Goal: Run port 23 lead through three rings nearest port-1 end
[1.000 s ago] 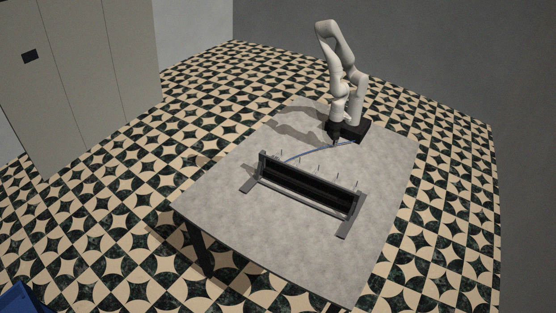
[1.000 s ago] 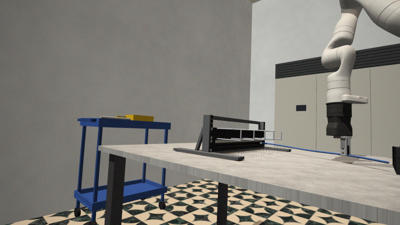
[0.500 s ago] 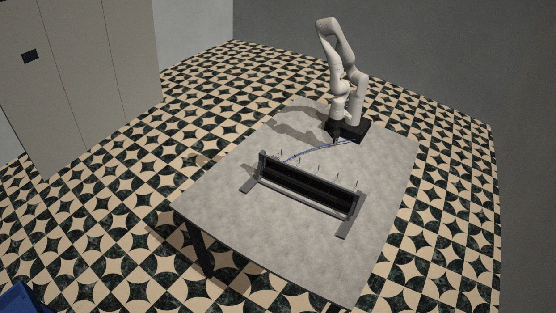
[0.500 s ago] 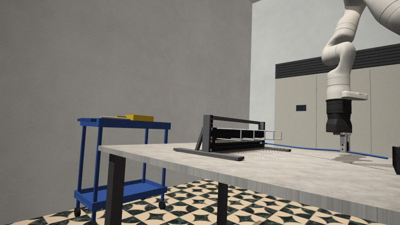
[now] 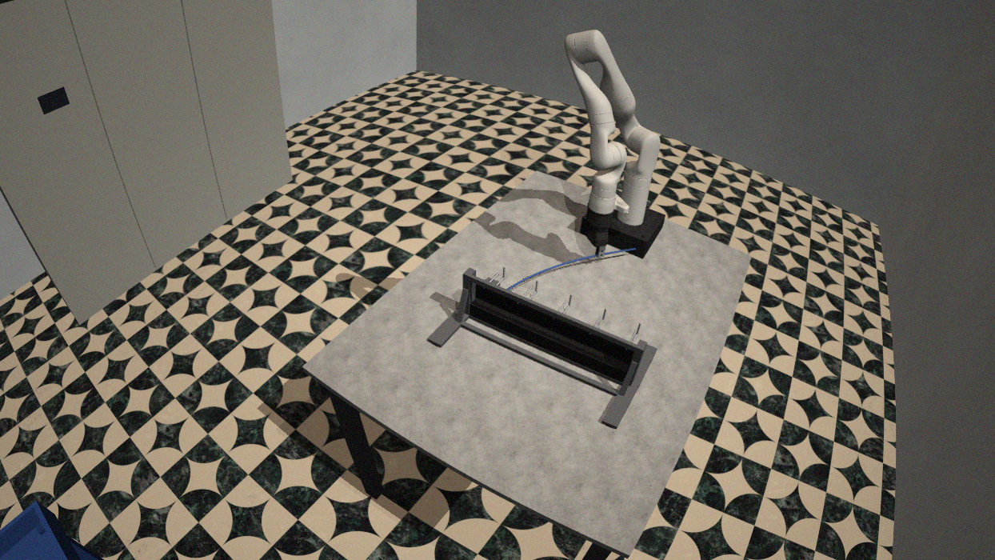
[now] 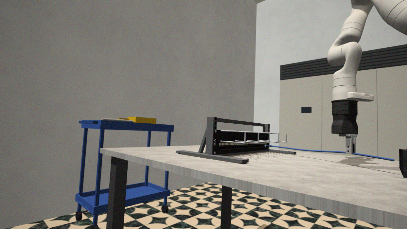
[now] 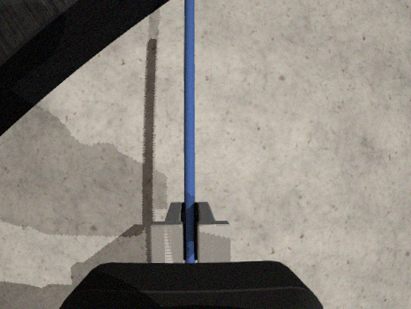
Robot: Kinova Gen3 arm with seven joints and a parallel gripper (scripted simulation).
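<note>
One dark metal rack [image 6: 211, 133] with five wire rings [image 6: 281, 138] stands on one grey stone-look table [image 5: 501, 418]. One thin blue lead [image 6: 307, 150] runs from the rack's far end to the black two-finger gripper [image 6: 350, 148], which is clamped nearly closed around it, just above the table.

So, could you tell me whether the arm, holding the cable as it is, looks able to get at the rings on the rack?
Probably yes. The gripper is shut on the blue cable, and nothing stands between it and the rings, which face the arm.
</note>
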